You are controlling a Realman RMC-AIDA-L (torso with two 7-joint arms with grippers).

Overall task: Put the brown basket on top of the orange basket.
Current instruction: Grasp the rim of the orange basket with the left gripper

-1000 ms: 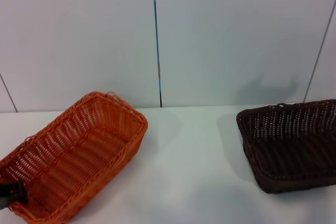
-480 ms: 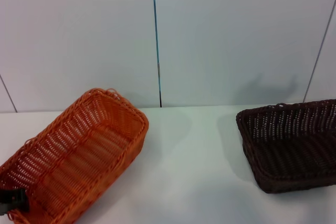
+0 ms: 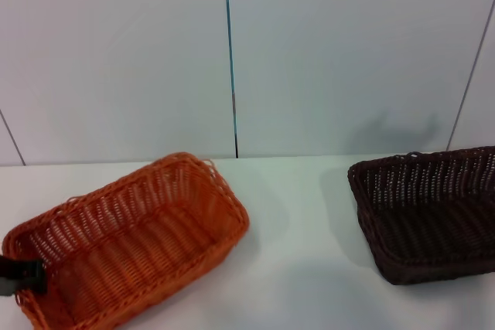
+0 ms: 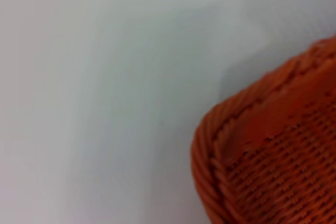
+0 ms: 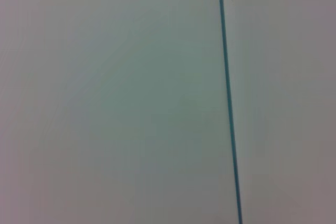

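The left gripper sits at the near left end of the orange basket, its dark jaws clamped on the braided rim there. The basket stretches away from the jaws, angled toward the wall and the tabletop's middle. The brown basket rests on the tabletop well apart from the jaws, far to their right. The right gripper is out of sight; its wrist camera shows only pale wall with a blue seam.

one orange basket, one brown basket, one gripper visible
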